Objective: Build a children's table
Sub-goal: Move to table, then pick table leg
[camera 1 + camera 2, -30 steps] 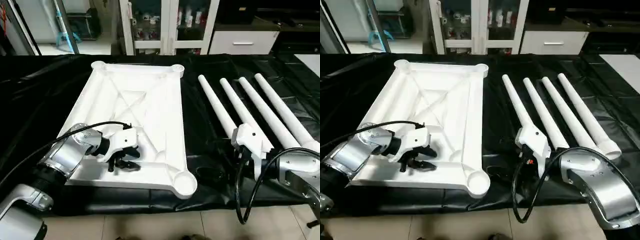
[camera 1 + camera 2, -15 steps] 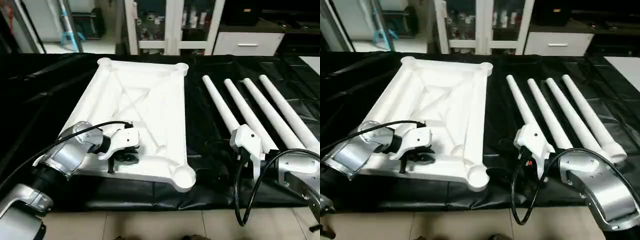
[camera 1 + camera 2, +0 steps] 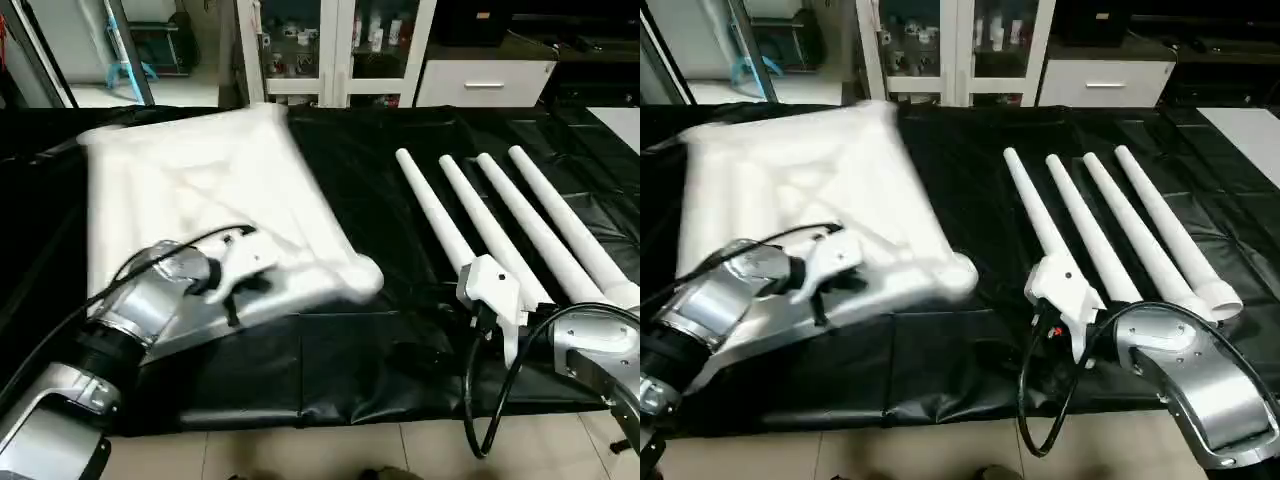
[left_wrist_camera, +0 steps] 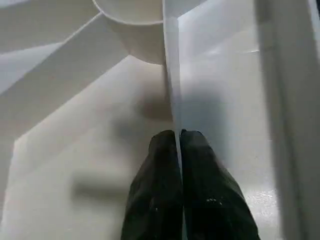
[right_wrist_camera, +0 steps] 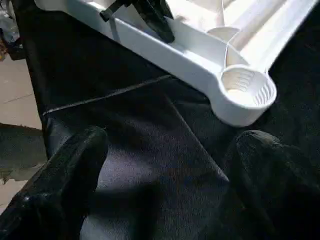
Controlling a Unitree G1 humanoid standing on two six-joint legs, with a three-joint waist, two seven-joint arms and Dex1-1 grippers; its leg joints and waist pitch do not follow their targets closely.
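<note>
So the top (image 3: 190,200) is gripped by a rib in the left hand (image 4: 177,145); legs (image 3: 480,220) lie at 12 o'clock from the wide-open right hand (image 5: 165,180), pointing away.

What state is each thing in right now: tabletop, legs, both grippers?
White plastic rectangular tabletop: ribbed underside up, no legs fitted.
Four long white tube legs: lying side by side on the black cloth, loose.
Left gripper: shut on a thin tabletop rib.
Right gripper: open, empty.

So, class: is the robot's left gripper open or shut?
Shut: in the left wrist view, the left gripper's black fingers pinch a thin rib of the tabletop.
</note>
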